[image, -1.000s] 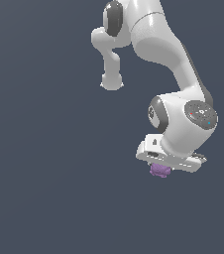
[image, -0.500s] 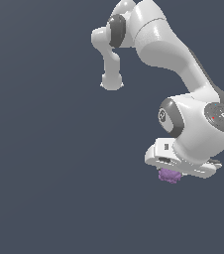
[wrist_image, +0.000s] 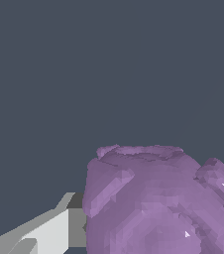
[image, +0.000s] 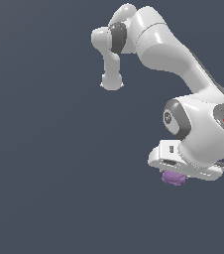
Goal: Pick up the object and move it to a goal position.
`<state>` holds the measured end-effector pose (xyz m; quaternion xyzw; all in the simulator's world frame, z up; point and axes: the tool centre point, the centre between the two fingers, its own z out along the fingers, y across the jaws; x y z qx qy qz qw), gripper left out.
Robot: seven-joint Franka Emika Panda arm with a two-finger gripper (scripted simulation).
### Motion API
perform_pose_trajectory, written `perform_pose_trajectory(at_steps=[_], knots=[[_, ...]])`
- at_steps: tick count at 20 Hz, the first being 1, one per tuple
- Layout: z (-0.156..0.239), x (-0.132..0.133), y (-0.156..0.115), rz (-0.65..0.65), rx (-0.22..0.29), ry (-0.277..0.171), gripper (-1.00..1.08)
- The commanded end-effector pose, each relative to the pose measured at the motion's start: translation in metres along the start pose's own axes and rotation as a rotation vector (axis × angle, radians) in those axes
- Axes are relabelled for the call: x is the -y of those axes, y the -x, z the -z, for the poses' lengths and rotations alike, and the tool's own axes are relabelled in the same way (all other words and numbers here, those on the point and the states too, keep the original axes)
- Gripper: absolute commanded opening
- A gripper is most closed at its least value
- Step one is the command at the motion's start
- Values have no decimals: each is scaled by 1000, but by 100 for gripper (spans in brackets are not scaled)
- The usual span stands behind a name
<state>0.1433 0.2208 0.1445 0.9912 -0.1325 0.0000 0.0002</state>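
Exterior view: a white, glossy, jointed robot arm [image: 168, 49] with dark grey joint bands, arching from the upper middle down toward the exterior view's right, against a flat dark slate-grey backdrop [image: 44, 149]. At its lower end, a bulky white wrist housing with a dark round cap, and beneath it the flat white gripper [image: 176, 174] body, tilted slightly. Directly under that body, touching its underside, a tiny light-purple, lumpy, roughly cube-shaped object [image: 173, 177] with a bumpy surface, far smaller than the gripper. Fingers hidden behind the body and the lump here, so no clear sight of their spacing. Nothing visible below the object but the grey backdrop; apparently carried in the air, low in the exterior view's right half.

Wrist view: the same purple object [wrist_image: 158, 203] filling the lower middle and right of the picture, faceted and knobbly, with small bright glints on its bumps. Beside it, a light grey and white finger [wrist_image: 49, 230], its inner face pressed right against the lump's side. At the opposite edge, only a sliver of grey, too slight to identify. Pincer narrowed onto the object, clamping it. Elsewhere, plain dark grey backdrop.
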Motion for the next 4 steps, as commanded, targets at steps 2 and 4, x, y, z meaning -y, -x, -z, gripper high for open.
perform_pose_trajectory(at_steps=[2, 4], knots=[[1, 1, -1, 0, 0, 0, -100], [1, 1, -1, 0, 0, 0, -100]])
